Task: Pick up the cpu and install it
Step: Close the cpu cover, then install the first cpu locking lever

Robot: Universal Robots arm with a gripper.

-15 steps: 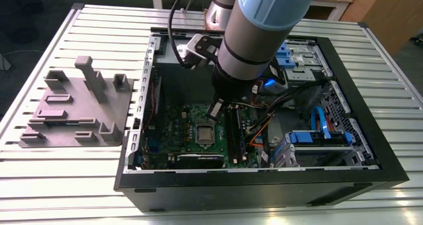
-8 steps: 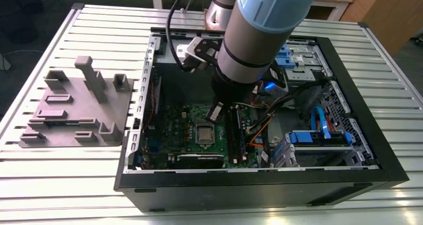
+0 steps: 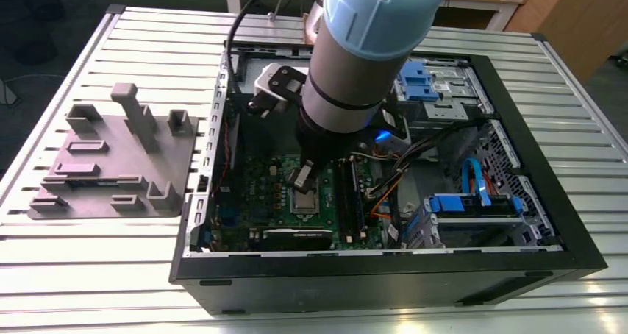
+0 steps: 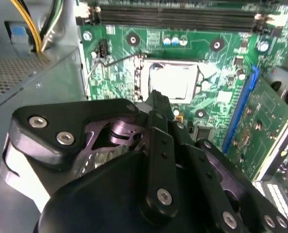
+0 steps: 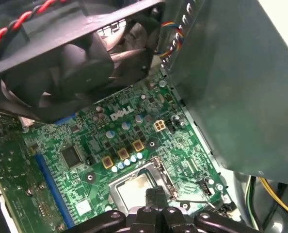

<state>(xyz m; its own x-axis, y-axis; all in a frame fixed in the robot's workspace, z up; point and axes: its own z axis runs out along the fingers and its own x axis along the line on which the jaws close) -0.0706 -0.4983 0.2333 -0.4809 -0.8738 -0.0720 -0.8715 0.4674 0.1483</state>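
The cpu [image 4: 173,80], a small silvery square with a pale rim, lies flat within the metal socket frame on the green motherboard [image 4: 216,97] inside the open computer case [image 3: 393,275]. In the first wrist view the cpu [image 5: 133,188] shows just beyond the fingertips. My gripper [image 4: 156,97] hangs just above the socket's edge, its dark fingers pressed together with nothing between them. The exterior view shows the gripper [image 3: 302,178] pointing down right over the cpu [image 3: 307,202]. A thin wire lever [image 4: 110,62] stands beside the socket.
A grey plastic fixture block [image 3: 113,161] with upright posts sits at the exterior view's left of the case. A black fan [image 5: 71,63], blue drive brackets [image 3: 476,201], loose cables [image 3: 393,183] and the case wall [image 5: 241,87] are also in view.
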